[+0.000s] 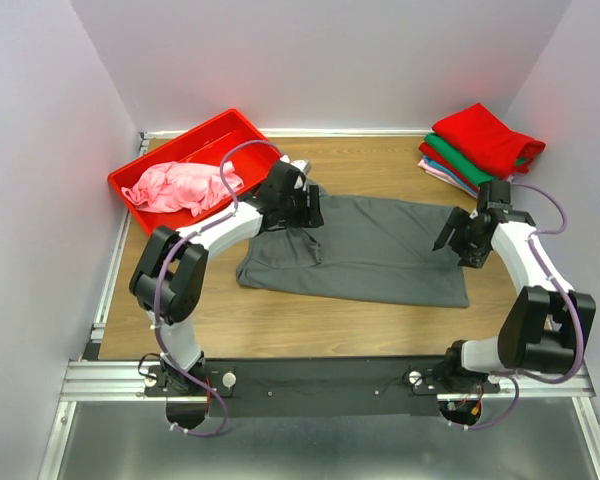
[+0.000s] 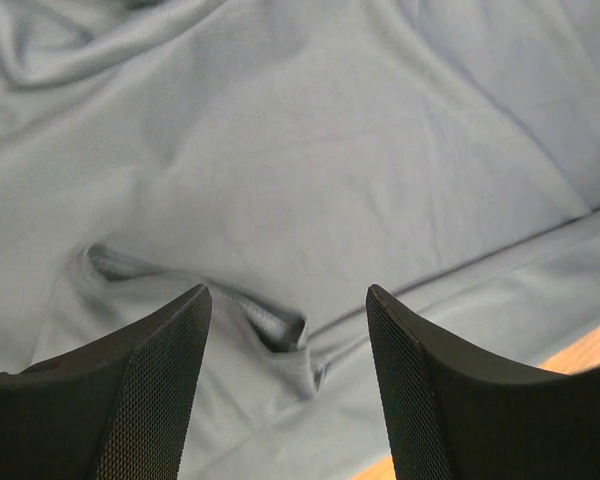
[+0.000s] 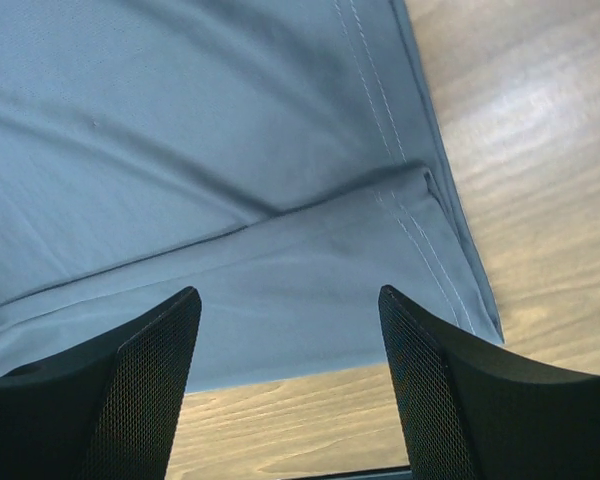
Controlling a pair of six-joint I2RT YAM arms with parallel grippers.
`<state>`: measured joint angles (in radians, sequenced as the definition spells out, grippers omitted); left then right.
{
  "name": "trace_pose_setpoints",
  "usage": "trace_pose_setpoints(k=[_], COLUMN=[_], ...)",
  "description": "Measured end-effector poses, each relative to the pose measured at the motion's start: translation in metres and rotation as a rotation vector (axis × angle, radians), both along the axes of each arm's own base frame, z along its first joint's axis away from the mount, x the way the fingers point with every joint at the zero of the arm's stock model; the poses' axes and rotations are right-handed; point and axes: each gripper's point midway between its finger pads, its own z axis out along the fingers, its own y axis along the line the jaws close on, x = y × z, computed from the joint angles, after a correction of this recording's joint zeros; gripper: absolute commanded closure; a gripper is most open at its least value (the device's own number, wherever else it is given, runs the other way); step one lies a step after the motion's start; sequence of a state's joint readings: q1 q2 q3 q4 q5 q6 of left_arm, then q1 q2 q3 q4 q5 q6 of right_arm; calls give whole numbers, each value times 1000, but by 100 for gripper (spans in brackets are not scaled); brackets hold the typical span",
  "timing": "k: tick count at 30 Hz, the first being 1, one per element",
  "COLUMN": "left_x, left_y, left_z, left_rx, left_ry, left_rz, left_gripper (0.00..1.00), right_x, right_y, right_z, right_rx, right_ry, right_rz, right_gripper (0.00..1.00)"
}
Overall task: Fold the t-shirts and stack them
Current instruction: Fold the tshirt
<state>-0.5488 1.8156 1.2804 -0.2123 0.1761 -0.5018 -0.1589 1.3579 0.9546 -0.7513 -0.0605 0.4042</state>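
Your count: red, green, pale-pink cloth t-shirts [image 1: 485, 138], folded, stacked; dark grey cloth t-shirt [image 1: 380, 255], half folded; crumpled pink t-shirt [image 1: 180, 187], waiting in red plastic bin [image 1: 218, 133]. Left hand [image 2: 285, 300], right hand [image 3: 285, 300]: released, empty.

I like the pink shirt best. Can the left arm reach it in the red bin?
Probably yes. The pink shirt lies uncovered in the open red bin beside the left arm, and the left gripper hangs open and empty over the grey shirt.

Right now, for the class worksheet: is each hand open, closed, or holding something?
Left hand: open, holding nothing, above the grey shirt.
Right hand: open, holding nothing, above the grey shirt's hemmed corner.
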Motion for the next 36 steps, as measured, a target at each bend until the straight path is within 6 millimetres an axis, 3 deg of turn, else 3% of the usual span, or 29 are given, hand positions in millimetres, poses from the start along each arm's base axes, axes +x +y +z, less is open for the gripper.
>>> trace_pose_setpoints(k=[4, 9, 11, 15, 20, 32, 36], left_x=[-13, -46, -53, -59, -66, -123, -143], left_y=[12, 31, 34, 37, 34, 38, 36], left_z=[-10, -57, -66, -65, -66, -67, -67], left_rx=[10, 53, 54, 37, 18, -29, -39], left_ry=[18, 135, 157, 143, 127, 169, 187], left_rz=[17, 48, 57, 70, 76, 82, 65], left_gripper=[28, 28, 28, 28, 28, 28, 28], right_x=[11, 22, 23, 18, 15, 11, 0], right_y=[1, 3, 5, 7, 7, 2, -3], right_z=[-6, -30, -40, -61, -66, -69, -69], right_rx=[12, 41, 53, 69, 68, 49, 25], right_ry=[12, 58, 80, 127, 137, 129, 145], right_rz=[27, 44, 47, 49, 40, -47, -97], right_gripper=[21, 21, 21, 21, 21, 20, 18])
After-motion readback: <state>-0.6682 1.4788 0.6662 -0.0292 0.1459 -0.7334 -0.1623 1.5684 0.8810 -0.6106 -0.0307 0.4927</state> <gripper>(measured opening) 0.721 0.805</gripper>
